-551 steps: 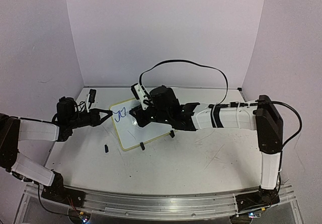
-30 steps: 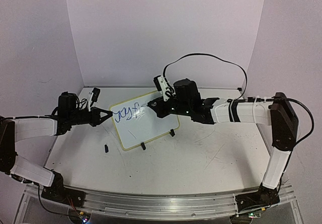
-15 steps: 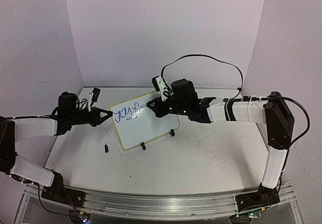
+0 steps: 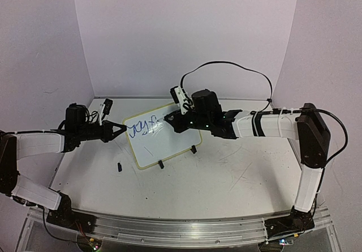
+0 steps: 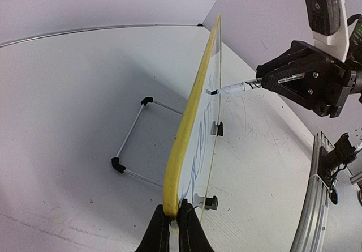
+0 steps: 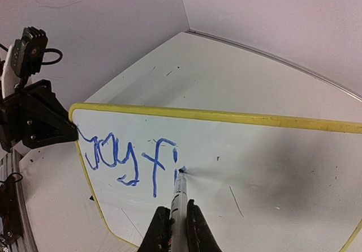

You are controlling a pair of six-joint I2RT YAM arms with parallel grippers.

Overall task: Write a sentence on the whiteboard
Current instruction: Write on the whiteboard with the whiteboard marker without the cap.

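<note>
White tabletop (image 4: 226, 178) carries the whiteboard (image 4: 161, 144) left of centre, tilted on 2 feet (image 4: 160, 164). Light, stiff and slick, it probably skids under pressure, so the left gripper (image 5: 172, 222) pinches its frame edge; the right gripper (image 6: 172, 222) pinches a marker (image 6: 177, 192).

The whiteboard (image 6: 271, 167) is white, yellow-framed (blue writing (image 6: 156, 175) on it).

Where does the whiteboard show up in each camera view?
Top external: the whiteboard stands left of centre.
Left wrist: whiteboard edge-on, up the middle.
Right wrist: whiteboard face-on, filling the lower frame.
Shared landmark: the left claw pinching its corner.
</note>
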